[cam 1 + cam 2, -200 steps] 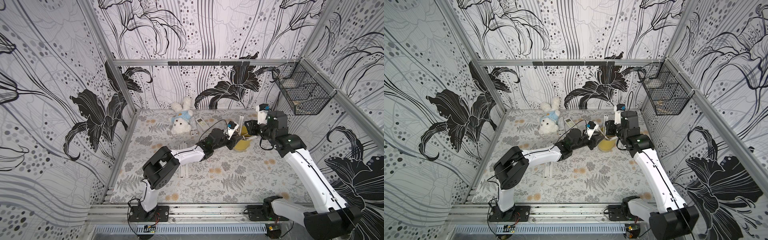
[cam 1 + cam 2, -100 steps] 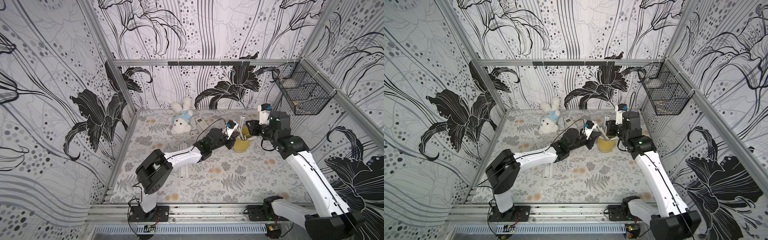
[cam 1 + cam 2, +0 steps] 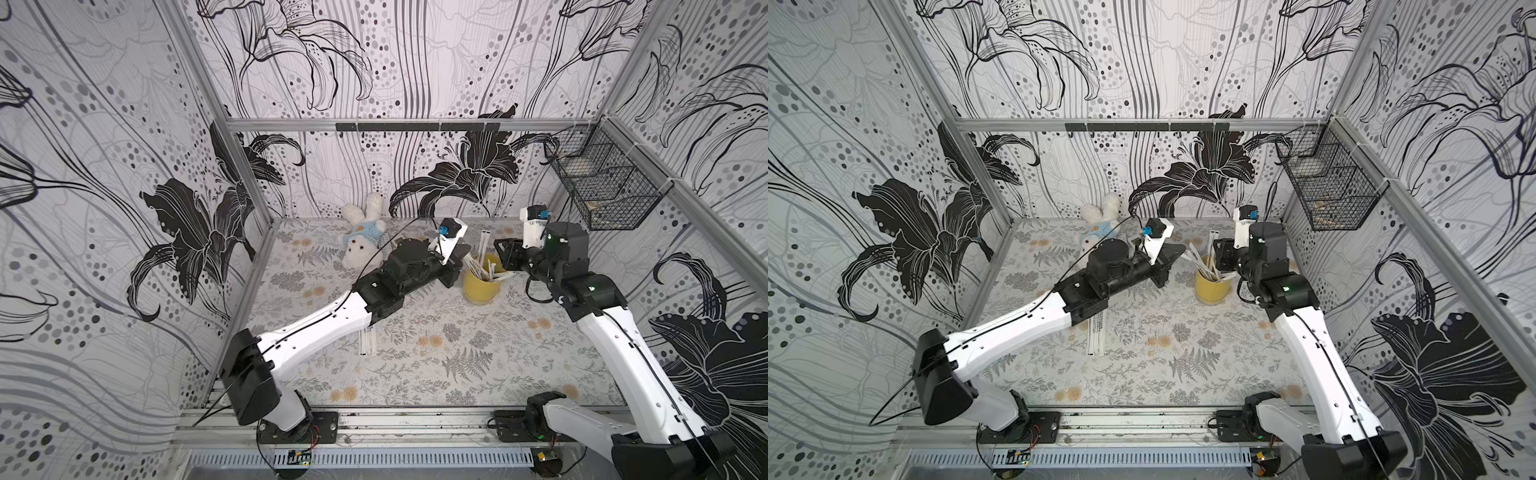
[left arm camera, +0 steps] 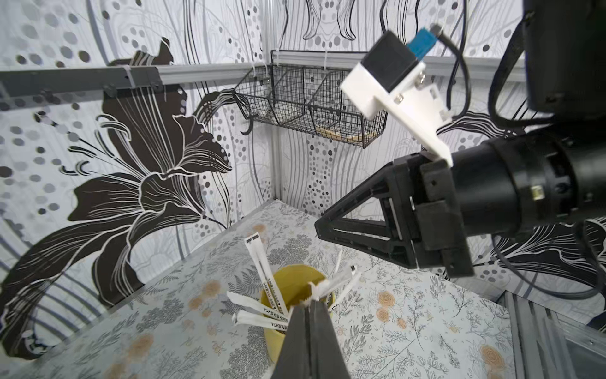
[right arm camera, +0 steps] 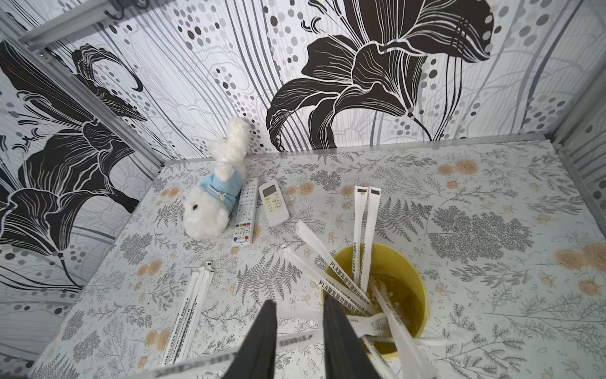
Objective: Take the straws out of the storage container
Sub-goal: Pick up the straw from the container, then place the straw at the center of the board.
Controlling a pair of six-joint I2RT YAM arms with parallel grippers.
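The yellow storage container [image 3: 482, 286] [image 3: 1212, 286] stands upright toward the back right of the table, with several white paper-wrapped straws [image 3: 484, 249] [image 3: 1214, 249] fanning out of it. My left gripper [image 3: 461, 259] [image 4: 310, 303] is at the cup's left rim. Its jaws are pressed together on the crumpled end of one straw [image 4: 319, 287] above the cup [image 4: 288, 285]. My right gripper [image 3: 500, 255] [image 5: 300, 306] hovers at the cup's right side, fingers apart. Blurred straws cross under the gap, beside the cup [image 5: 403, 295]. More straws [image 3: 368, 340] [image 5: 193, 308] lie together on the table.
A white plush toy [image 3: 361, 241] and two white remote controls [image 5: 244, 213] [image 5: 273, 203] lie at the back of the table. A black wire basket [image 3: 602, 191] hangs on the right wall above the right arm. Walls enclose three sides.
My left gripper has closed its jaws at the cup's rim on a straw end. The right gripper has stayed beside the cup with its fingers apart.
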